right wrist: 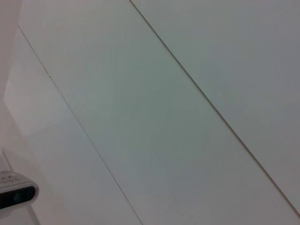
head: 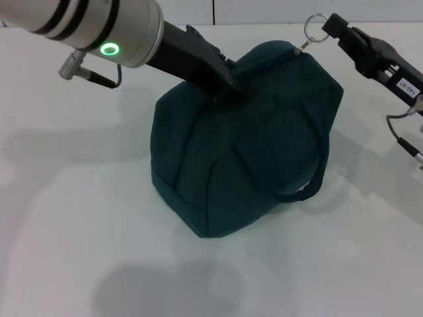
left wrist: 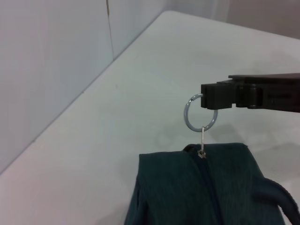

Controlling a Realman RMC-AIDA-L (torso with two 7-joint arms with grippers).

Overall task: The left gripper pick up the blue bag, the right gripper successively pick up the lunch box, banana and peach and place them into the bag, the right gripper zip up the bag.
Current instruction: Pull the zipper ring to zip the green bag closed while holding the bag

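The blue bag (head: 244, 152) stands on the white table with its zip line shut up to the far end. My left gripper (head: 231, 92) is closing on the fabric at the bag's top. My right gripper (head: 328, 28) is shut on the ring zip pull (head: 315, 26) at the bag's far right top corner and holds it taut above the bag. The left wrist view shows the ring (left wrist: 200, 115) in the right gripper (left wrist: 208, 101), above the bag (left wrist: 187, 187). The lunch box, banana and peach are out of view.
One loop handle (head: 310, 178) hangs down the bag's right side. The white table (head: 79, 198) spreads around the bag, with a wall behind its far edge. The right wrist view shows mostly pale wall panels.
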